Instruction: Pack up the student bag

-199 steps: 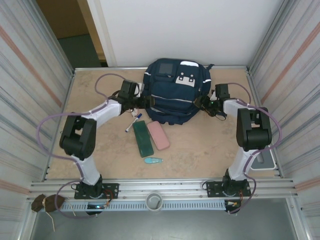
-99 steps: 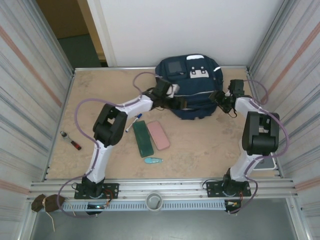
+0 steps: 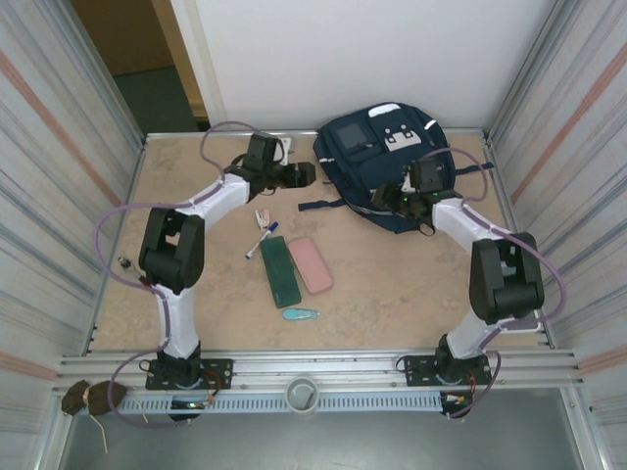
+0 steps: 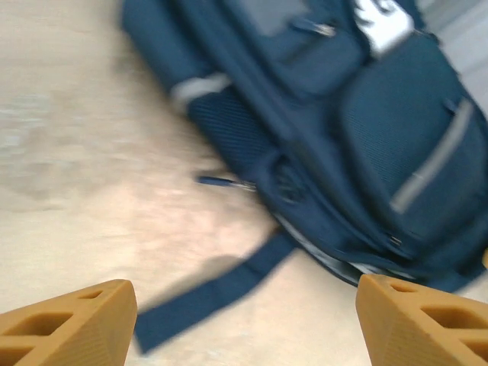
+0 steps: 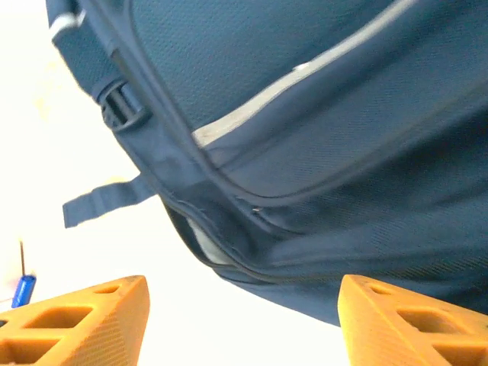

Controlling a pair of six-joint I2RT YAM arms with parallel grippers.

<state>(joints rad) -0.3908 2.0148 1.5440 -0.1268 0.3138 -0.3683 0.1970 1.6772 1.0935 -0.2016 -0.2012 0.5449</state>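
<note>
Student bag [image 3: 361,168]: navy backpack, far right of desk [image 3: 392,284], apparently zipped. Left claw [image 3: 305,174] spread, empty, just left; right claw [image 3: 390,199] spread at near edge. Advice: locate zipper pull first.

Student bag [image 3: 364,168] blocks the back; table [image 3: 411,284] lies open near right.

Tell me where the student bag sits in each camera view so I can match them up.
Top external: student bag on the table, far right side.
Left wrist: across the upper right.
Right wrist: across the top and right.
Shared landmark: its loose dark strap lying on the table.
</note>
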